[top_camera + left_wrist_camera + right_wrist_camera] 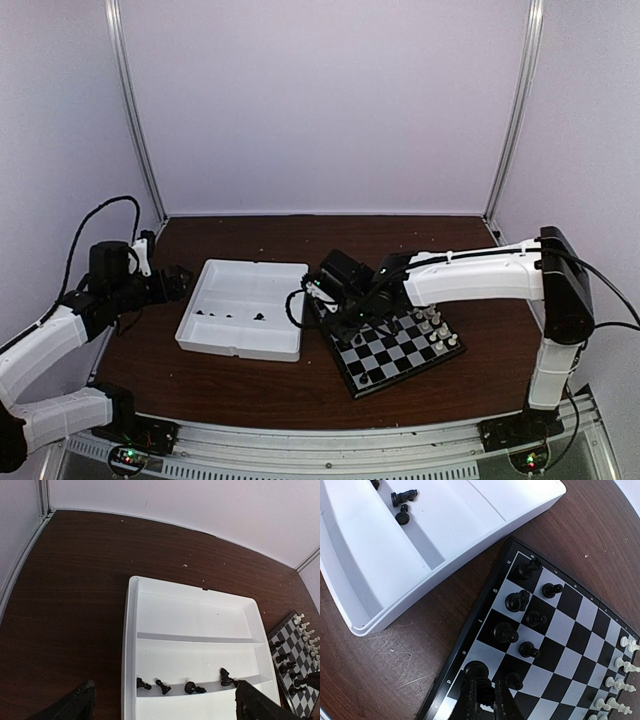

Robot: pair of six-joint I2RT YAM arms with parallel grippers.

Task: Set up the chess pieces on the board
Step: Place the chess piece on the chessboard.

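My right gripper [487,700] is shut on a black chess piece [478,671], whose round base sits at an outer-row square by the board's rim. The board [570,640] carries several other black pieces [516,600] in two rows along that edge, and white pieces [620,670] line the far side. In the top view the right gripper [345,318] hangs over the board's [395,350] left corner. My left gripper [165,702] stands open above the white tray [131,645], with nothing between its fingers. Several black pieces [194,687] lie toppled in the tray's middle compartment.
The partitioned tray [190,320] lies left of the board on the brown table, its corner [540,500] close to the board's rim. The left gripper [180,283] hovers at the tray's left edge. White walls enclose the table at the back and sides.
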